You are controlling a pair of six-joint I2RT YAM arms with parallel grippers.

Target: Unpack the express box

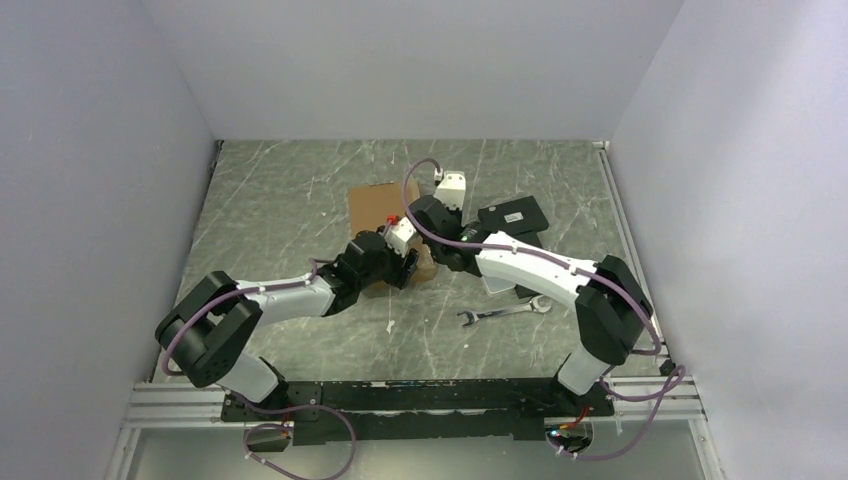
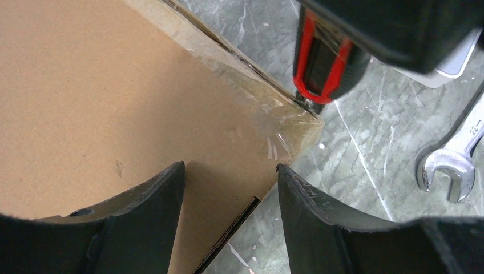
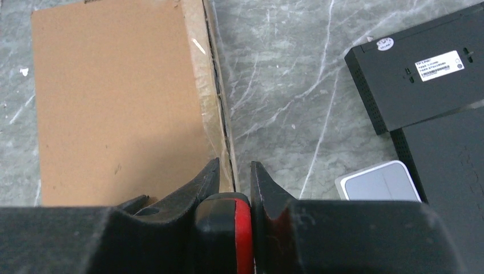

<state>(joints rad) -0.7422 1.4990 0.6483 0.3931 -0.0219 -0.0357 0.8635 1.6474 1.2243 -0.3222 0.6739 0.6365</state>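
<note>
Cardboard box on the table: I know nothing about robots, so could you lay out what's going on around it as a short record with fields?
Box: express box, brown cardboard, lying flat, lid down, clear tape along one edge
Right arm: right claw shut on a red-and-black tool, its tip at the box's taped edge near a corner
Left arm: left claw open, one finger over the box's corner, the other over the table
Nearby: wrench, black flat box and small white device, all apart from the box
</note>
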